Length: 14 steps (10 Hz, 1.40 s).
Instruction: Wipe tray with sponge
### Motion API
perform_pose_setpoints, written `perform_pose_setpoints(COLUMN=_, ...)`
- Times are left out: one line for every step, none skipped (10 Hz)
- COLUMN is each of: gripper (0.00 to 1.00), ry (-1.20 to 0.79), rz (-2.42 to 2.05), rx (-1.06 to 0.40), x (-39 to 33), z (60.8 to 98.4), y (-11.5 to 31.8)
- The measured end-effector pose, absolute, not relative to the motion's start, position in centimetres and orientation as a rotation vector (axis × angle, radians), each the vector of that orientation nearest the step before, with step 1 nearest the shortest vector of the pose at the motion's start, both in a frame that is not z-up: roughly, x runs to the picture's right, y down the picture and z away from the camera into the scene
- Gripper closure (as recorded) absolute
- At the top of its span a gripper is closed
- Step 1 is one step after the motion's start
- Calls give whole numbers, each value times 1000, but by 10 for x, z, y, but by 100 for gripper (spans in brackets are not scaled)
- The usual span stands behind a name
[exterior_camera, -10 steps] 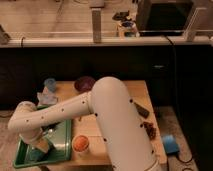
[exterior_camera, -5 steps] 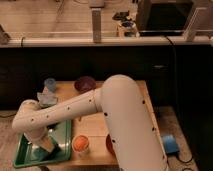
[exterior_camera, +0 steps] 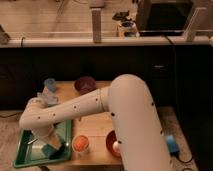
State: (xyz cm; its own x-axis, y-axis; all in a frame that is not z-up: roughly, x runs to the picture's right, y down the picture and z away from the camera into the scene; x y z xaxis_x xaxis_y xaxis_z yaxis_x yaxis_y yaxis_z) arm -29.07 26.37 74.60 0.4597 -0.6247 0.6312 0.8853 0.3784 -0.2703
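The green tray (exterior_camera: 30, 153) lies at the front left corner of the wooden table. My gripper (exterior_camera: 49, 142) reaches down into the tray's right half, at the end of the white arm that sweeps in from the right. It is shut on the sponge (exterior_camera: 55, 148), a tan block pressed against the tray floor. The arm's wrist hides the tray's far edge.
An orange-filled white cup (exterior_camera: 81, 145) stands just right of the tray, with a red bowl (exterior_camera: 112, 143) to its right. A dark maroon bowl (exterior_camera: 85, 84) and a light-blue object (exterior_camera: 49, 86) sit at the back of the table (exterior_camera: 65, 92). A dark counter wall rises behind.
The gripper and the sponge have slid rightward across the tray floor, from its middle toward its right side. The arm's elbow has shifted right with them.
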Motion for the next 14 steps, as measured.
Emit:
perform_pose_setpoints(gripper=100, ry=-463, rz=-1012, rx=-639, x=-287, z=751, y=263)
perform_pose_setpoints(gripper=100, ry=-460, rz=-1005, rx=-641, x=-281, z=760, y=264)
perform_pose_setpoints(gripper=100, ry=-462, rz=-994, rx=-639, x=-273, z=769, y=263)
perform_pose_setpoints(gripper=100, ry=-459, rz=-992, rx=-637, x=-268, z=776, y=260)
perform_pose_setpoints(gripper=100, ry=-459, rz=-993, rx=-628, x=-269, z=782, y=256)
perform_pose_setpoints(gripper=100, ry=-463, rz=-996, rx=-615, x=-276, z=790, y=250)
perform_pose_setpoints(gripper=100, ry=-468, rz=-1000, rx=-607, x=-282, z=794, y=246)
perform_pose_setpoints(gripper=100, ry=-473, rz=-1005, rx=-595, x=-288, z=797, y=242)
perform_pose_setpoints(gripper=100, ry=-478, rz=-1007, rx=-586, x=-293, z=801, y=237)
perform_pose_setpoints(gripper=100, ry=-488, rz=-1009, rx=-578, x=-299, z=804, y=234)
perform_pose_setpoints(gripper=100, ry=-497, rz=-1012, rx=-570, x=-305, z=805, y=233)
perform_pose_setpoints(gripper=100, ry=-515, rz=-1017, rx=-562, x=-314, z=805, y=233)
perform_pose_setpoints(gripper=100, ry=-533, rz=-1017, rx=-548, x=-320, z=805, y=230)
perform_pose_setpoints(gripper=100, ry=-548, rz=-1021, rx=-536, x=-327, z=804, y=229)
